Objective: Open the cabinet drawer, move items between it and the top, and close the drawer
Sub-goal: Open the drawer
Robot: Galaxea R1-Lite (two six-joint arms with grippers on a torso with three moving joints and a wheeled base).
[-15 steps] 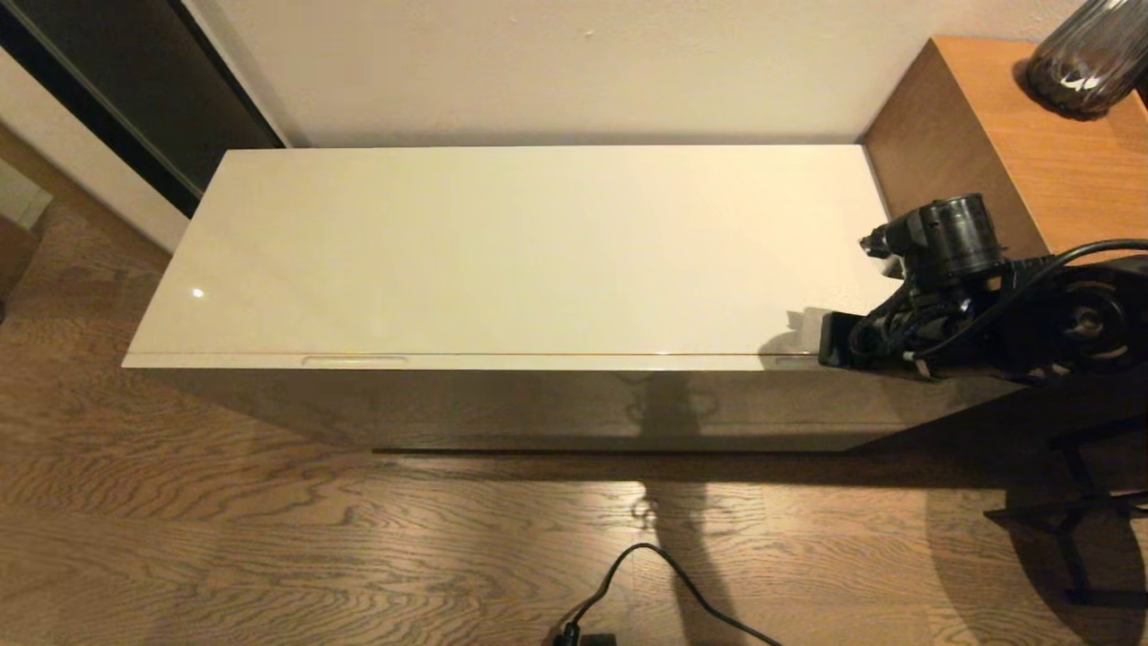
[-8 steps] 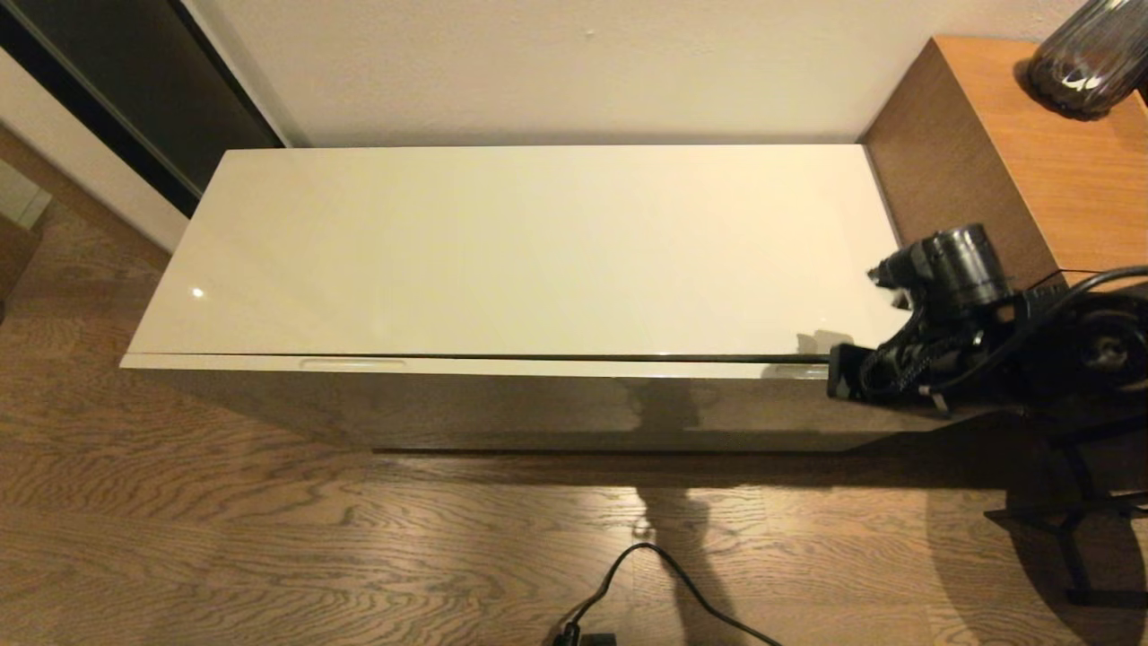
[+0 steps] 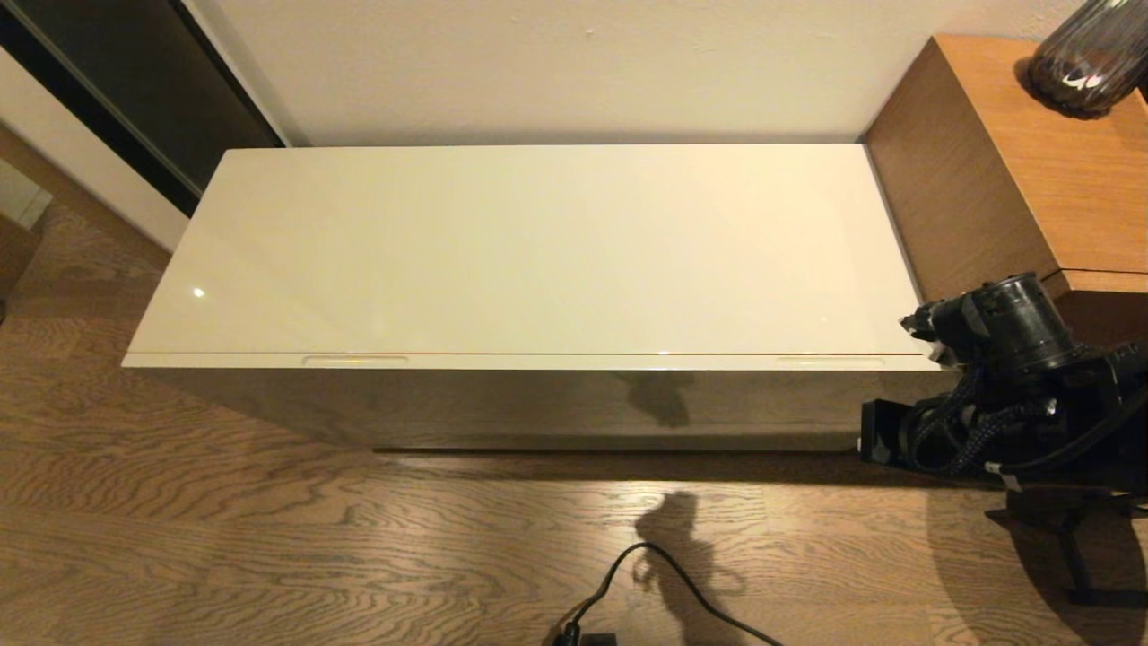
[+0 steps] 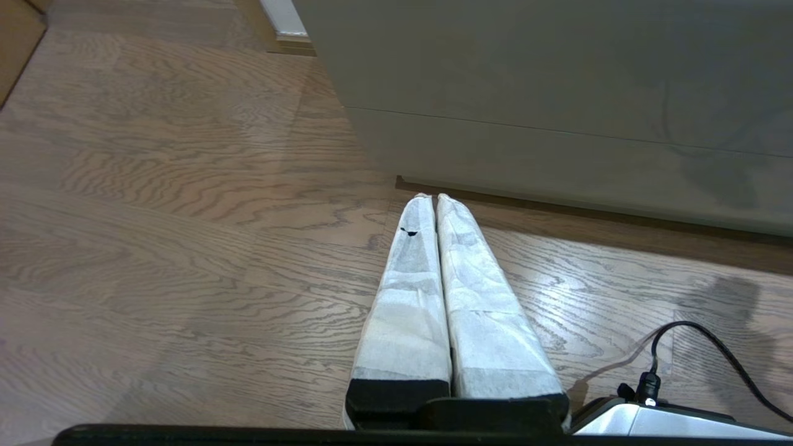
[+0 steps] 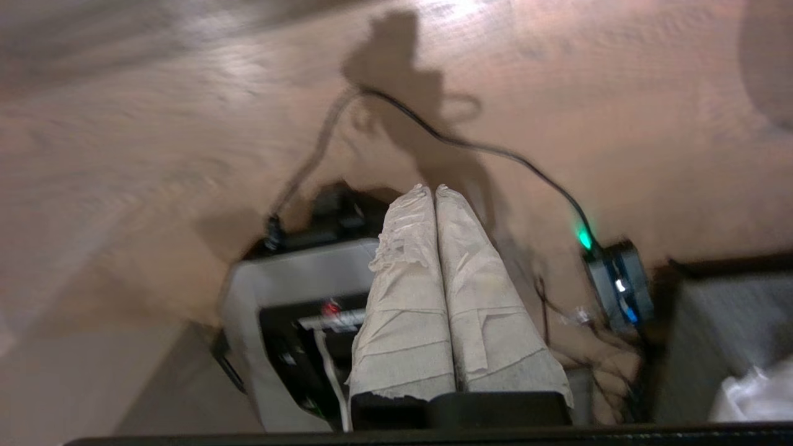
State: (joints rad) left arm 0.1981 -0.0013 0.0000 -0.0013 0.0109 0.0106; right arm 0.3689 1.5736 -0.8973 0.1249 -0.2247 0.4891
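The cabinet drawer (image 3: 574, 362) sits flush under the bare top (image 3: 538, 251), no items visible. The right end effector (image 5: 435, 189), clenched and empty, hangs off the cabinet's right end; the task appears unfinished, the drawer still to be opened.

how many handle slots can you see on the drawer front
2: a left slot and a right slot, both on the drawer's top edge. None look hidden.
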